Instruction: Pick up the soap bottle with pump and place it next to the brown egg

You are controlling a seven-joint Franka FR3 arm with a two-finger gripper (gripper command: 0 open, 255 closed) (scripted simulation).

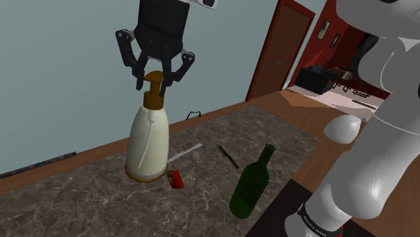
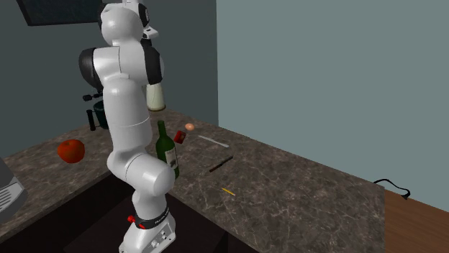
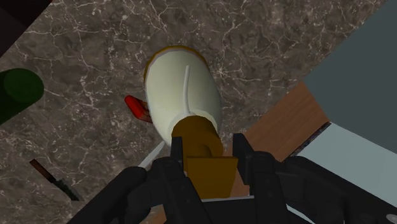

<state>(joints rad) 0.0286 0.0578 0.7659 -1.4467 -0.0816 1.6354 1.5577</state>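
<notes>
The soap bottle (image 1: pixel 148 138) has a cream body and a brown pump. My gripper (image 1: pixel 156 79) is shut on the pump head from above, and in the wrist view the gripper (image 3: pixel 210 156) clasps the pump with the bottle (image 3: pixel 184 89) hanging below it. In the second exterior view the bottle (image 2: pixel 156 95) hangs above the dark marble counter, beside the arm. The small brown egg (image 2: pixel 189 126) lies on the counter just below and beyond it, by a small red object (image 2: pixel 180 135).
A green wine bottle (image 1: pixel 250 185) stands near the counter's front edge. A knife (image 1: pixel 229 157) and a white stick (image 1: pixel 185 152) lie near the red object (image 1: pixel 176 179). A tomato (image 2: pixel 70 150), a dark pot (image 2: pixel 99 115) and a yellow pencil (image 2: pixel 227 191) are also on the counter.
</notes>
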